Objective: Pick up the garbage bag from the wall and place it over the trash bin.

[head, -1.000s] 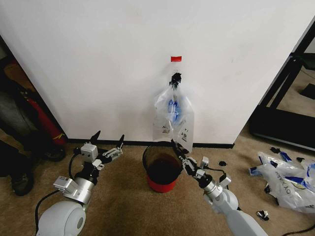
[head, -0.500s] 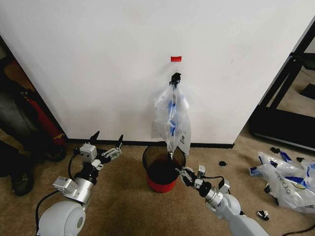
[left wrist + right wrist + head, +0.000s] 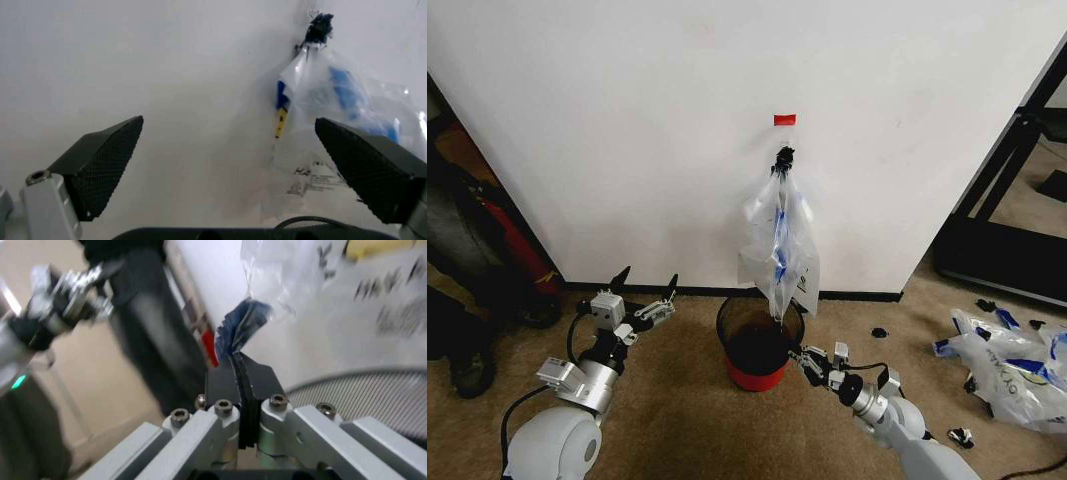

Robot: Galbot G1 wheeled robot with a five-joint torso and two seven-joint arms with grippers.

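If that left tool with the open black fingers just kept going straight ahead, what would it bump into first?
Probably the wall: the left tool points at bare white wall, with the hanging garbage bag off to one side. Depth is hard to judge.

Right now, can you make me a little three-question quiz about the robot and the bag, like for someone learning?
1. True or false: the garbage bag hangs from the hook on the wall.
2. Which tool pinches the bag's blue-taped bottom edge: A) left tool, B) right tool?
3. Fill in: the trash bin sits on the floor right ____ the bag.

Key: 1 true. 2 B; the left tool is open, off to the bin's left. 3 below.
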